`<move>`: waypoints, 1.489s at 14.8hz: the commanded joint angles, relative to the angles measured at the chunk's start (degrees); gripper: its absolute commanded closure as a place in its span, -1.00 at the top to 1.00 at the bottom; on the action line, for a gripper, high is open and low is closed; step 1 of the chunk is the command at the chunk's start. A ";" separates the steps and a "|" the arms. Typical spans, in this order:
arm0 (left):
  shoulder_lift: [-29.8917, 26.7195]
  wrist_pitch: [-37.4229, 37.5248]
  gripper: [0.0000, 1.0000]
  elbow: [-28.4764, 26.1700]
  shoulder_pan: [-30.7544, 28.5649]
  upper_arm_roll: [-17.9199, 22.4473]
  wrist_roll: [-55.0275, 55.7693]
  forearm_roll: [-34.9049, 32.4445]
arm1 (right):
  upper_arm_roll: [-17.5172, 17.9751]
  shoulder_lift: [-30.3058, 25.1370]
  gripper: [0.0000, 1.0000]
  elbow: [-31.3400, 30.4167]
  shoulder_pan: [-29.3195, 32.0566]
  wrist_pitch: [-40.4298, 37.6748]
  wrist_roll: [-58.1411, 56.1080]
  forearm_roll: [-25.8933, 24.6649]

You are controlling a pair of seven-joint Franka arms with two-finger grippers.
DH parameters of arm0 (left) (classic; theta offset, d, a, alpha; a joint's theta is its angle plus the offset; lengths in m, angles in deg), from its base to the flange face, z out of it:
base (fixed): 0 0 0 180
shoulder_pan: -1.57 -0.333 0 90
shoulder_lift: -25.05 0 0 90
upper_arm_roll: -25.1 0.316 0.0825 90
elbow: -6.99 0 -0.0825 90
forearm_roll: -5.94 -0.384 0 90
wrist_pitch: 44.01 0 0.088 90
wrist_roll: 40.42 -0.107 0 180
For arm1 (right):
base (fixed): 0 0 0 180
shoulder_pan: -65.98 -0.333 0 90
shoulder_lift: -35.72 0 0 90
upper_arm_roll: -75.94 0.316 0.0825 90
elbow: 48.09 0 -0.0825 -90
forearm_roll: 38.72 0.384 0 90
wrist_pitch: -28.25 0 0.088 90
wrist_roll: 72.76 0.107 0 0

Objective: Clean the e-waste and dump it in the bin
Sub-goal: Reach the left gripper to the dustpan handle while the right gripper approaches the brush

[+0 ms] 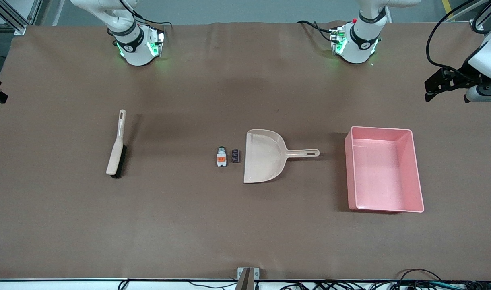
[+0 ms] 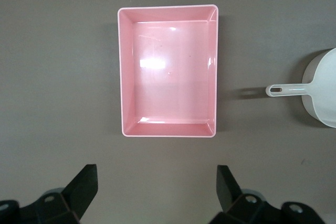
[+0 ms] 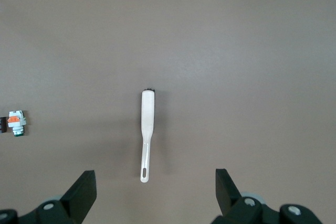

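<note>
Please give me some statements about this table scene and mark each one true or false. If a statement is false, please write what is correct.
1. The pink bin has nothing in it. True.
2. The two e-waste parts lie inside the dustpan. False: the white and orange part and the dark block lie on the table beside the dustpan's wide mouth.
3. The brush lies toward the right arm's end of the table. True.
4. The left pincer holds the dustpan's handle. False: it is open and up above the table near the bin, holding nothing.
5. The right pincer is open above the brush. True.
6. The dustpan's handle points toward the brush. False: it points toward the bin.
</note>
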 commanded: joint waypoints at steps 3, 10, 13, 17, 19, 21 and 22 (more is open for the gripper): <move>-0.92 0.39 1.00 -0.79 0.27 -0.07 -0.60 -0.15 | 0.62 -0.34 1.00 0.31 0.84 -0.61 0.46 0.57; 7.24 -2.15 1.00 2.11 1.06 -2.43 -2.36 0.99 | 0.62 -0.07 1.00 0.31 0.84 -0.35 0.38 0.92; 12.59 -5.57 1.00 1.76 1.06 -9.36 -2.44 0.47 | 0.70 0.19 1.00 0.05 0.67 -0.35 0.55 0.92; 20.24 -8.30 1.00 0.97 1.41 -18.34 -2.97 -1.89 | 0.88 3.43 1.00 -0.21 0.23 0.09 0.20 1.01; 23.15 -9.80 1.00 1.14 2.99 -19.67 -3.23 -5.93 | 1.06 6.07 1.00 -0.22 -1.17 0.18 0.11 1.01; 25.26 -11.81 1.00 1.23 4.05 -20.90 -4.72 -8.22 | 1.06 8.09 1.00 -0.91 -2.49 0.18 0.03 0.92; 26.22 -12.87 1.00 1.23 4.40 -20.99 -6.04 -9.02 | 1.06 10.71 1.00 -1.09 -3.11 0.87 0.11 1.01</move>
